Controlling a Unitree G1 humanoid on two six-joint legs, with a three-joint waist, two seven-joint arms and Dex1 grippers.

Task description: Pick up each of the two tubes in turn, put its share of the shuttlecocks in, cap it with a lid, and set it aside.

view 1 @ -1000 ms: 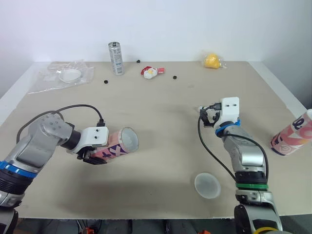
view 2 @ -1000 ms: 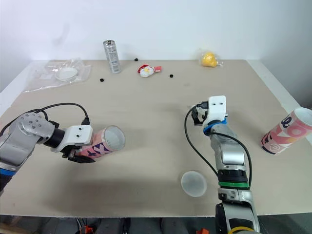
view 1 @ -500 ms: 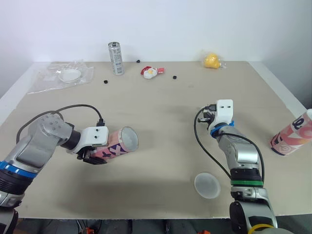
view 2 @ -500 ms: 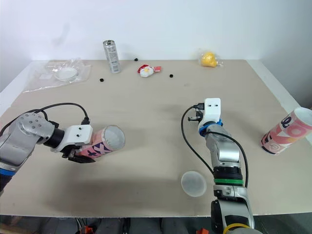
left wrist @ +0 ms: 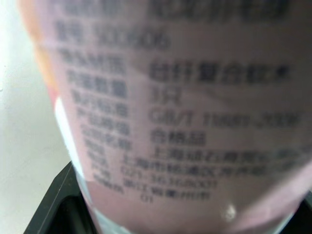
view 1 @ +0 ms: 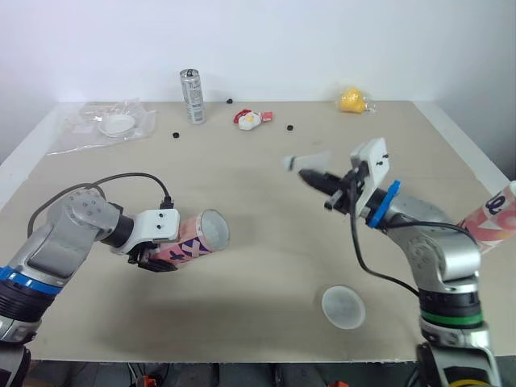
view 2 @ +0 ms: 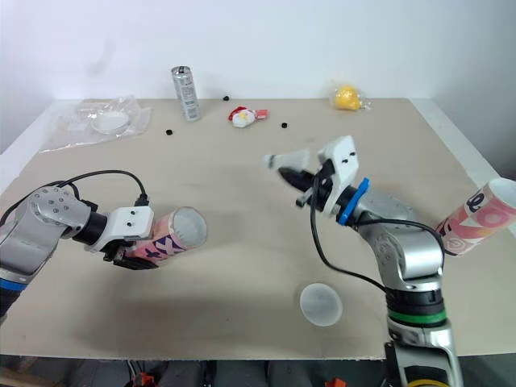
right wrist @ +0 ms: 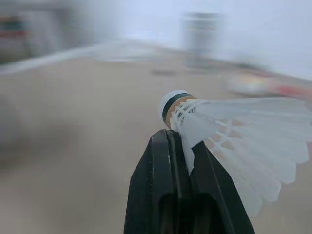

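– Tube (view 1: 197, 238) posn?
– In the left claw (view 1: 161, 260), which is clamped round its lower body and holds it raised off the bench (view 1: 258, 201) on the robot's left. Long axis runs approx. left-right, open mouth facing the right arm.
– And the shuttlecock (right wrist: 229, 131)?
– The right claw (right wrist: 178, 144) pinches it by the feather skirt, fingers closed on it. It's up over mid-bench, well apart from the mouth, farther back and to the right of it.
– Cork end leading?
– Looks so, cork toward the tube, tho the head views blur it, so not certain.
– Next move?
– I'd judge the right arm carries it left and nearer, lining cork w/ tube axis. Left arm only needs to hold steady.
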